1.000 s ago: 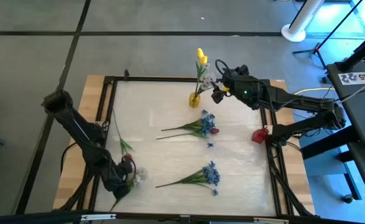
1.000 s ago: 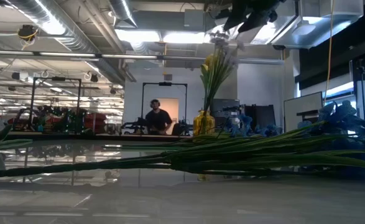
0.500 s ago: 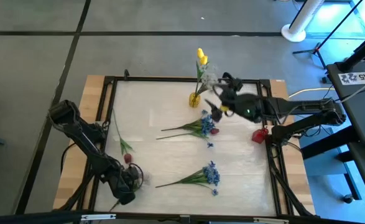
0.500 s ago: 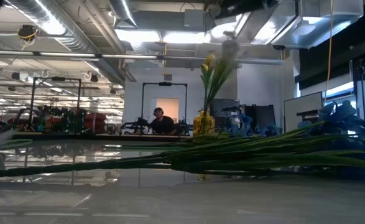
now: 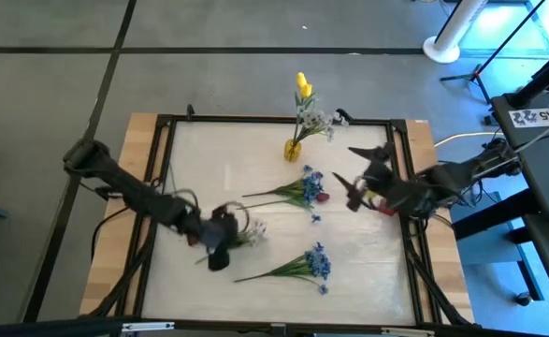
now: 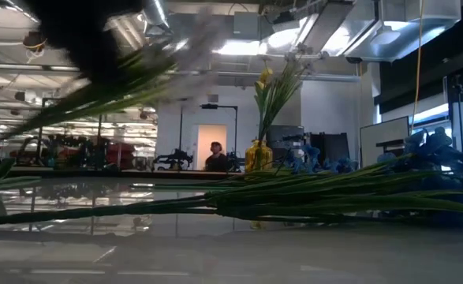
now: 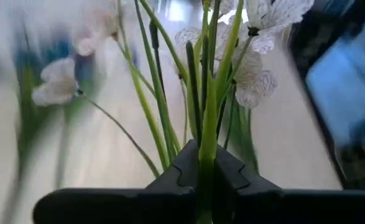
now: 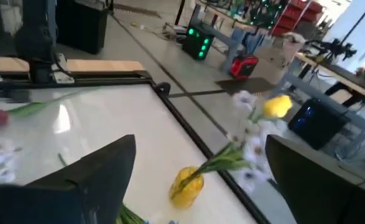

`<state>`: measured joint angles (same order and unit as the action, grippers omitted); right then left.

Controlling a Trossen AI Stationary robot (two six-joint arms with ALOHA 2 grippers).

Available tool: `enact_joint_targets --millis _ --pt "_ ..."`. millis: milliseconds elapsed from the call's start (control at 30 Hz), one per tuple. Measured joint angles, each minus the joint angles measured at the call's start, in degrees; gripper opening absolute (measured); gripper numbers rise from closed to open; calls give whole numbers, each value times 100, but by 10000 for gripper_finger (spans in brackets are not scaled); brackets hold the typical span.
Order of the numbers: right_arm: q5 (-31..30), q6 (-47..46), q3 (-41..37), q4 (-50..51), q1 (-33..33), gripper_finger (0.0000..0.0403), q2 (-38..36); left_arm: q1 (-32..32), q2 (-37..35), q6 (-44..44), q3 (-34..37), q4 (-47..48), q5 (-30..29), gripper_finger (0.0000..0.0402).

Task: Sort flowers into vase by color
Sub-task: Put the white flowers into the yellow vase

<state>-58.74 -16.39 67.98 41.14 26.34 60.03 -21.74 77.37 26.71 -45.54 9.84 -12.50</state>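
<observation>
The left gripper (image 5: 220, 236) was over the worktop (image 5: 227, 168), on the near-left side of the yellow vase (image 5: 293, 149), and it was clamped on a white sprig (image 5: 246, 230). In the left wrist view its two dark fingers (image 7: 177, 175) pressed together on the green stems, with pale blossoms (image 7: 257, 53) fanning out beyond them. In the low view the held sprig (image 6: 113, 83) showed as a blurred sweep of stems and whitish bloom above the surface.

The yellow vase stood near the far edge of the worktop and held a yellow tulip (image 5: 302, 85) together with white blossoms (image 5: 317, 122). The right wrist view showed the same vase (image 8: 186, 183) with a yellow bud (image 8: 275, 106) and white flowers leaning out of it.

The right gripper (image 5: 356, 178) hung to the right of the vase, with its fingers (image 8: 95, 171) spread wide apart and nothing between them.

A blue cluster (image 5: 302, 190) lay just in front of the vase with a dark red bud (image 5: 323, 197) touching its head. A second blue cluster (image 5: 315, 263) lay farther from the vase, toward the near edge. A small red object (image 5: 387, 205) sat beside the right arm.

A person (image 6: 215, 157) was in the room behind.
</observation>
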Motion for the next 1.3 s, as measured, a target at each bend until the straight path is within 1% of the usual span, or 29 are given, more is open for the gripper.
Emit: enact_joint_targets --millis 67,133,200,267,300,367,467,533,567,633,700,833,900,967,1033,1133,1233,1300 --pt "222 -485 -91 439 -8 358 -118 388 -39 -723 -1 -728 145 7" --pt "511 -618 -388 586 -13 358 -242 746 -10 -1256 19 -1490 270 7" --pt "884 -561 -823 248 -9 358 -280 1006 124 -1586 171 -2642 356 8" --pt "1290 -517 -1353 -370 -6 358 -277 1206 302 -1916 375 -3566 618 8" --pt "1485 -488 -1653 -915 -6 358 -263 1275 423 -2025 416 -4032 773 8" --pt "1827 -193 -2252 -2376 -11 358 -187 1410 669 -2206 466 -4749 1069 8" --pt "2183 586 -3056 -5123 -11 358 136 1548 1088 -2434 464 -5688 1318 8" --pt "2319 1052 -3322 -6710 -61 358 439 1618 1346 -2571 468 -6212 1391 8" --pt "2341 1250 -3368 -7179 -114 358 600 1668 1417 -2602 470 -6366 1412 8" --pt "2340 1589 -3356 -7806 -240 358 935 1769 1525 -2620 466 -6790 1424 8" --pt "2341 1785 -3225 -8032 -457 358 1227 1873 1530 -2627 466 -6916 1424 8" --pt "2466 1578 -2819 -8032 -915 356 1684 1978 1532 -2690 466 -6946 1509 8" --pt "2857 1504 -2619 -8069 -1123 347 1859 1976 1532 -2703 466 -6949 1509 8" --pt "3243 1356 -2419 -8001 -1276 330 1971 1976 1532 -2726 466 -6891 1507 8" --pt "3509 1197 -2271 -7829 -1419 305 2072 1976 1534 -2741 466 -6875 1509 8" --pt "3669 1090 -2175 -7691 -1493 258 2188 1977 1534 -2747 466 -6816 1500 10" --pt "3674 1081 -2175 -7689 -1530 201 2180 2016 1502 -2747 466 -6669 1379 22" --pt "3650 1073 -2175 -7592 -1554 156 2178 2041 1455 -2751 463 -6576 1357 37"
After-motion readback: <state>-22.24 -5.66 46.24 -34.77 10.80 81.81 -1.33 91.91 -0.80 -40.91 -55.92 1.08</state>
